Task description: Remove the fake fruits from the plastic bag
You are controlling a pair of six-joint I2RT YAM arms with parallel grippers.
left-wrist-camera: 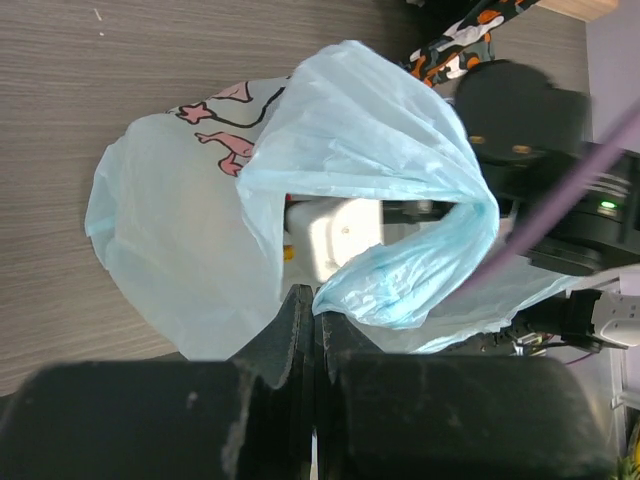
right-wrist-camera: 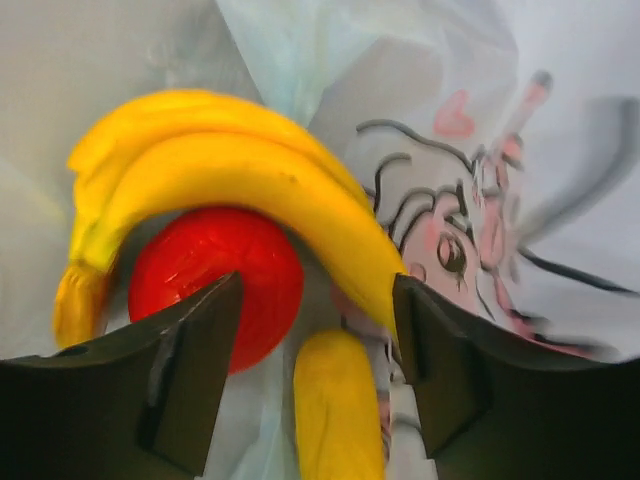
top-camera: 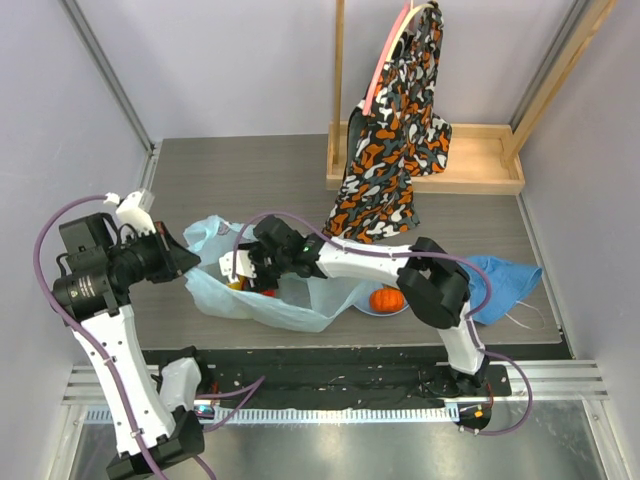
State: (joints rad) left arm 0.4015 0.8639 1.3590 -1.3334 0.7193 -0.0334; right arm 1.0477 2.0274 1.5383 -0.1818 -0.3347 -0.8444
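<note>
The bag [left-wrist-camera: 360, 130] is showing thin, crinkly, translucent plastic; the banana bunch [right-wrist-camera: 230, 170] and red fruit [right-wrist-camera: 215, 285] are shining smooth and glossy; the table [top-camera: 250, 175] is looking matt, wood-grained.

The bag [top-camera: 212, 292] is translucent light blue, printed with pink cartoon figures outlined in black. Inside it, the banana [right-wrist-camera: 230, 180] is yellow and the red fruit [right-wrist-camera: 215, 280] glossy. At the bag's 3 o'clock are an orange fruit [top-camera: 387, 299], a pale-blue plate [top-camera: 398, 312] and a solid blue cloth [top-camera: 500, 280]. At 1 o'clock, the hanging cloth [top-camera: 395, 150] is blotched orange, black and white, and its hanger [top-camera: 385, 65] is pink. The table [top-camera: 250, 180] is grey wood-grain.
</note>
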